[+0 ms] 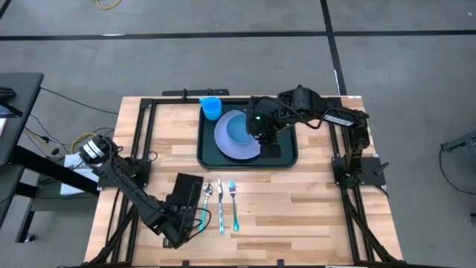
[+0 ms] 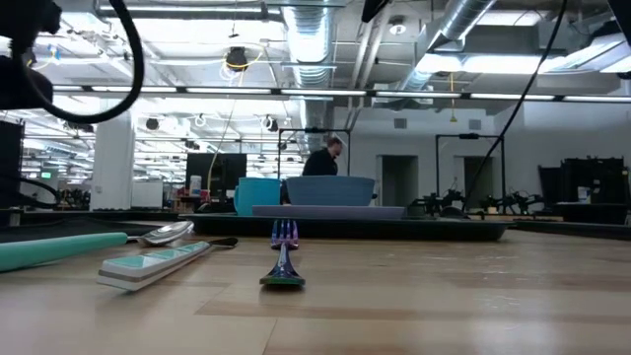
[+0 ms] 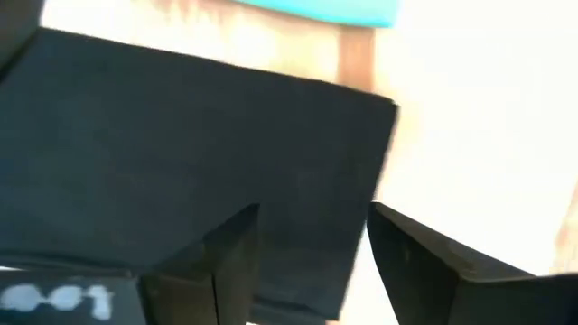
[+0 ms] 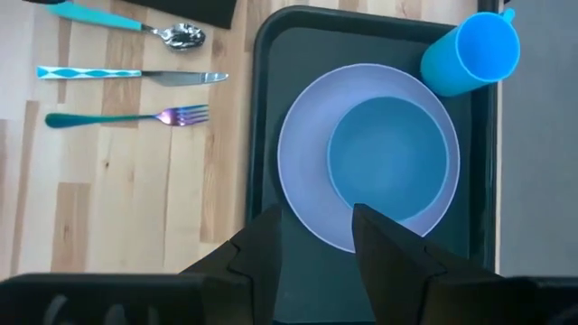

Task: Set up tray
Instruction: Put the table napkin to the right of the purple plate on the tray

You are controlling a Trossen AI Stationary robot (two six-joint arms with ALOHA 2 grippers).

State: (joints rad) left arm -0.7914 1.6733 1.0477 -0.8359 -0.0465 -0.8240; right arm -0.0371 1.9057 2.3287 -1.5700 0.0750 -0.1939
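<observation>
Taking the tray (image 1: 210, 158) as the landmark: the left gripper (image 1: 181, 223) sits well off its front-left corner, jaws apart, low over the black napkin (image 1: 184, 195), gripping nothing. Spoon (image 1: 207, 191), knife (image 1: 220, 202) and fork (image 1: 233, 199) lie just in front of the tray. The tray holds the lavender plate (image 1: 225, 145), bowl (image 1: 238, 130) and blue cup (image 1: 211, 109). The right gripper (image 1: 262, 135) hovers above the tray, fingers apart and empty.

Blue bowl (image 4: 386, 158) sits on lavender plate (image 4: 312, 181) in the tray (image 4: 271, 54), blue cup (image 4: 470, 54) beside.
</observation>
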